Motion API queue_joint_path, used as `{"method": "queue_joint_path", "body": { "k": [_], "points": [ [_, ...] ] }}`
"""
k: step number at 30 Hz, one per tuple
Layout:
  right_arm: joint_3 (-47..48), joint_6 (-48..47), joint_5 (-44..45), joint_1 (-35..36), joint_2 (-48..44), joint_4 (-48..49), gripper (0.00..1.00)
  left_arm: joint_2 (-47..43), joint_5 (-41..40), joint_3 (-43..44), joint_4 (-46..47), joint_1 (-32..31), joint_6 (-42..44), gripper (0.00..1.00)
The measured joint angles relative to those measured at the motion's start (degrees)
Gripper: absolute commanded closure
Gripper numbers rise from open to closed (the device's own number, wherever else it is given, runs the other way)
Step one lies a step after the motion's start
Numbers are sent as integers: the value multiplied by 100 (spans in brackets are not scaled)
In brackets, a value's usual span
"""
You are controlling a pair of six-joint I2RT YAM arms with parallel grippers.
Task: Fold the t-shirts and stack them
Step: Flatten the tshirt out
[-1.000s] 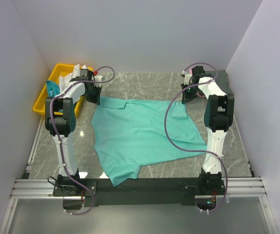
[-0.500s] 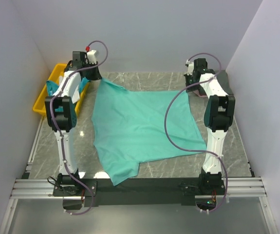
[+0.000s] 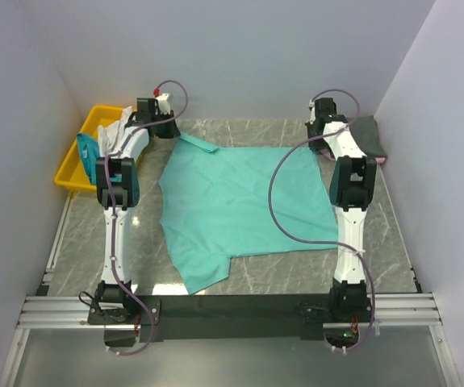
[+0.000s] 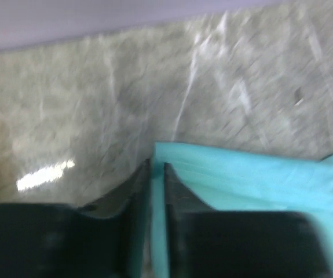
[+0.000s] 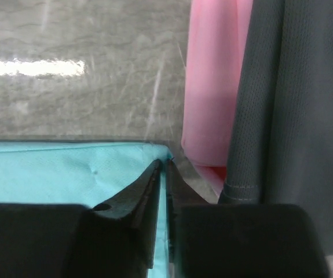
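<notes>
A sea-green t-shirt (image 3: 240,201) lies spread over the middle of the marble table, its far edge pulled taut between my two grippers. My left gripper (image 3: 169,131) is letting go of the shirt's far left corner (image 4: 172,165) near the back wall. My right gripper (image 3: 322,137) is letting go of the far right corner (image 5: 154,153). A folded dark grey shirt (image 3: 369,135) lies on a pink one (image 5: 212,87) at the back right, right beside my right gripper. White and teal shirts (image 3: 106,137) sit in the bin.
A yellow plastic bin (image 3: 77,165) stands at the back left, close to my left arm. Grey walls close in the table at the back and both sides. A black strip (image 3: 240,305) and metal rails run along the near edge.
Both grippers took hold of the shirt's far corners, lifted them and carried them towards the back wall. The shirt is now stretched flatter and sits further back and right.
</notes>
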Motion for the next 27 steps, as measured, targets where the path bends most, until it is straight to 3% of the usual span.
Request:
{"method": "queue_joint_path", "body": {
  "k": [1, 2, 5, 10, 15, 22, 27],
  "points": [
    [4, 11, 79, 17, 9, -24, 66, 7, -2, 31, 87, -22, -20, 56],
    [4, 9, 118, 33, 9, -66, 56, 7, 7, 46, 208, -28, -37, 48],
    [-142, -17, 192, 57, -142, -44, 50, -87, 81, 13, 579, -57, -164, 38],
    [-1117, -181, -83, 50, -1187, -203, 50, -949, 114, -680, 575, -13, -164, 38],
    [-1768, -688, -723, 44, -2459, -662, 52, -2430, 264, -1611, -317, 28, 417, 46],
    [-3617, -1593, -1279, 46, -3705, -1388, 65, -4725, 564, -4741, -1622, -267, 1985, 48],
    [-4767, -1860, -1349, 59, -3700, -1617, 69, -5167, 203, -6535, -2122, -1078, 2796, 51]
  ]
}}
